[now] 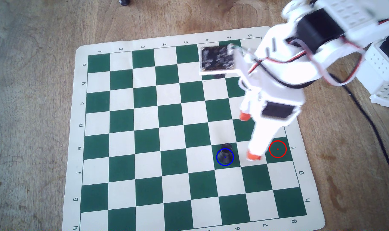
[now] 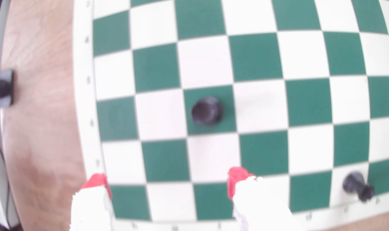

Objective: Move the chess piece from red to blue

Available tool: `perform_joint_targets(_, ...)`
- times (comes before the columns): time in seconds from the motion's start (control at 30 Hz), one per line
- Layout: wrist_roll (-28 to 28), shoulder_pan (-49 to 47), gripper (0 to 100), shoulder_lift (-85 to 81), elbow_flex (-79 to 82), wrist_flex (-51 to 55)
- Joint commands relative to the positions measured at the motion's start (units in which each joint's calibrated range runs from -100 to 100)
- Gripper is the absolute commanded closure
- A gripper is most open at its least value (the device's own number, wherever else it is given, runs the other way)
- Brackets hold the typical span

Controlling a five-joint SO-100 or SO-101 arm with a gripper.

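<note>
The black chess piece (image 1: 225, 155) stands upright on a green square, inside the blue circle (image 1: 217, 153). The red circle (image 1: 277, 142) lies two squares to the right in the overhead view, on a green square near the board's edge, with nothing in it. My gripper (image 1: 249, 136) is open and empty, its orange-tipped fingers (image 1: 253, 156) spread over the squares between the two circles. In the wrist view the piece (image 2: 208, 110) sits ahead of the open gripper (image 2: 166, 180), apart from both red fingertips (image 2: 236, 177).
A black rook (image 2: 358, 185) stands near the board's edge at the lower right of the wrist view; in the overhead view the gripper's white body hides it. The green-and-white chess mat (image 1: 82, 124) lies on a wooden table. A black cable (image 1: 366, 115) and the arm's base are at the right.
</note>
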Motion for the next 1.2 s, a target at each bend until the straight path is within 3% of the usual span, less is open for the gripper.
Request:
perform_joint_targets(0.0,-0.2,-2.4,71,-23.4,3.0,9.7)
perform_joint_targets(0.17,-0.4,-4.6,72,-46.2,19.2,15.7)
perform_joint_targets(0.33,1.9,-2.5,89,-65.4,36.5,15.1)
perform_joint_targets(0.43,2.0,-1.4,100,-70.4,39.9,12.5)
perform_joint_targets(0.57,2.0,3.0,100,-75.5,44.4,3.4)
perform_joint_targets(0.73,2.0,8.4,100,-88.1,58.8,-18.3)
perform_joint_targets(0.87,2.7,10.5,100,-91.6,63.8,-28.8)
perform_joint_targets(1.0,4.2,13.3,100,-91.6,70.6,-52.5)
perform_joint_targets(1.1,8.4,13.0,100,-91.7,84.6,-83.6)
perform_joint_targets(1.17,9.6,13.0,100,-91.7,86.3,-90.9)
